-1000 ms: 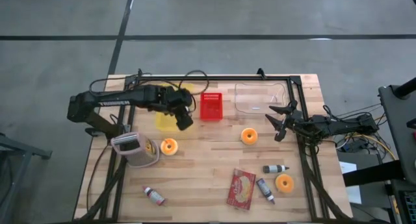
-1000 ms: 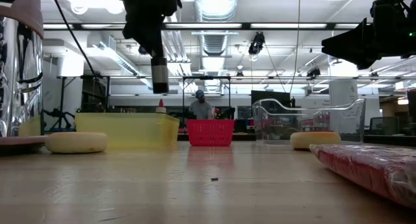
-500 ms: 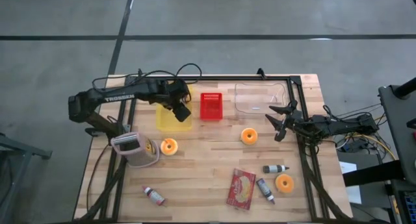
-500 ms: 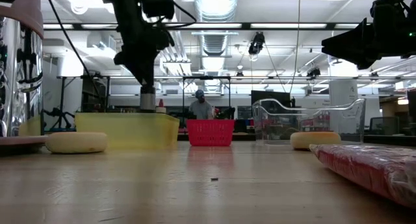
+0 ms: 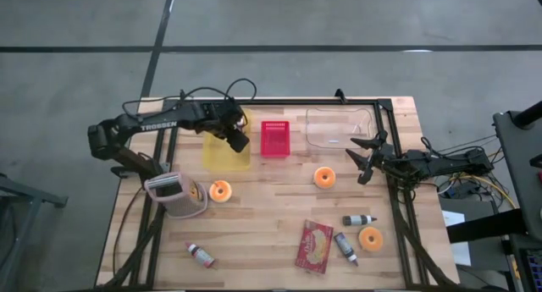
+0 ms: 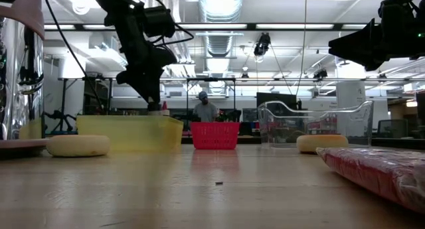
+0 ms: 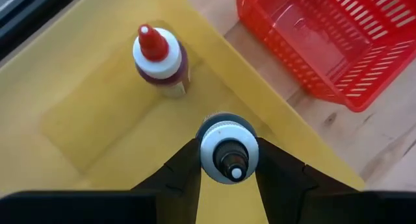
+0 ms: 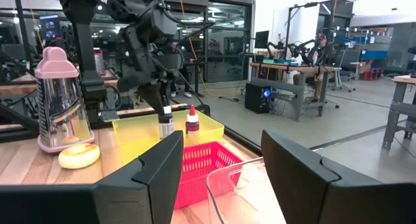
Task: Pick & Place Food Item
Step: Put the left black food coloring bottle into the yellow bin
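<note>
My left gripper (image 5: 235,138) is over the yellow bin (image 5: 222,153) at the far left and is shut on a dark bottle with a white cap (image 7: 229,154). In the low view the bottle's lower end (image 6: 154,108) dips behind the bin's wall (image 6: 126,133). A red-capped bottle (image 7: 158,55) stands upright on the bin's floor. My right gripper (image 5: 362,161) waits open and empty at the table's right side, near the clear container (image 5: 340,127). My left gripper pinches the dark bottle between its two fingers (image 7: 179,175), one on each side just below the white cap (image 7: 227,136). The fingers come from above, slanting down. The bottle hangs nearly upright with its lower end inside the yellow bin; whether it touches the floor is hidden.
A red basket (image 5: 274,138) stands right of the yellow bin. Doughnuts (image 5: 220,190) (image 5: 323,177) (image 5: 370,238), a red packet (image 5: 314,246), small bottles (image 5: 359,219) (image 5: 345,246) (image 5: 201,256) and a metal grater with a pink top (image 5: 174,195) lie on the table's near half.
My left gripper has gone toward the table's far edge and down over the yellow bin, still shut on the dark bottle. The bottle, first hanging well above the bin, now has its lower end down inside it.
</note>
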Controlling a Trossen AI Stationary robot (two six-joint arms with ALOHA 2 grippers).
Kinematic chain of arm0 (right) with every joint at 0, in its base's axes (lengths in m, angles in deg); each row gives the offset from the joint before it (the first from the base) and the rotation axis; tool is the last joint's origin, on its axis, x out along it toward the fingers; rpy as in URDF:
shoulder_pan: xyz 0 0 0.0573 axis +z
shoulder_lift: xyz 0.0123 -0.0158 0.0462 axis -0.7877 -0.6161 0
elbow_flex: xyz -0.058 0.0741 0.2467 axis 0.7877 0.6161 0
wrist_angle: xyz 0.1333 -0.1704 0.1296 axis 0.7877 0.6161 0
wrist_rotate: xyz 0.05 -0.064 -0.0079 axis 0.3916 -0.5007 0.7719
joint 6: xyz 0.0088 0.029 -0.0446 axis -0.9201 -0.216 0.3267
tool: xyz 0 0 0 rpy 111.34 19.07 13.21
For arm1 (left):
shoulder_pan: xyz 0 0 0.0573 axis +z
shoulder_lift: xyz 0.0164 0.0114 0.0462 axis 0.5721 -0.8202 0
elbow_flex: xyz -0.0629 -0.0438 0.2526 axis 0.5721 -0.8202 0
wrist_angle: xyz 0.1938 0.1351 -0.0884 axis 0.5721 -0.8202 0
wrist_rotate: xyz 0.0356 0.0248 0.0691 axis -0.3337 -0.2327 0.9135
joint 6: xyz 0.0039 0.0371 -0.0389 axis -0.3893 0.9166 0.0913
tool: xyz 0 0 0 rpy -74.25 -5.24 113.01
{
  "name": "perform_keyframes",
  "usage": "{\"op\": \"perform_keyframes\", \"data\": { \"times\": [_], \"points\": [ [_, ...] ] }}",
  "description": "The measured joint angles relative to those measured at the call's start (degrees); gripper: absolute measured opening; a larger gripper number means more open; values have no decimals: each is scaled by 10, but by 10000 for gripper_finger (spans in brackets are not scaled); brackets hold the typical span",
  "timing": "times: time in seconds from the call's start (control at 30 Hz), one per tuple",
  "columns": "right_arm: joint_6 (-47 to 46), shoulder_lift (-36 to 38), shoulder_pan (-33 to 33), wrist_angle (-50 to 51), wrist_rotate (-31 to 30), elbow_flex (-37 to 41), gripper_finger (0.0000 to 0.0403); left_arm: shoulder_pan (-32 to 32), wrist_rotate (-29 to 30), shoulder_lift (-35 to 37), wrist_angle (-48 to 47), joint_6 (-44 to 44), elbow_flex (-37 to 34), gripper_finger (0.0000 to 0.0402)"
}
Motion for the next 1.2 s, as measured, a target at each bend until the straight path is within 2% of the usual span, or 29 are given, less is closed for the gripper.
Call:
{"op": "perform_keyframes", "data": {
  "times": [0.57,1.2],
  "points": [
    [0,0,0,0,0,0,203,0,-7,-2,14,-11,-32,123],
    [0,0,0,0,0,0,203,2,-18,-2,13,-9,-33,133]
  ]
}}
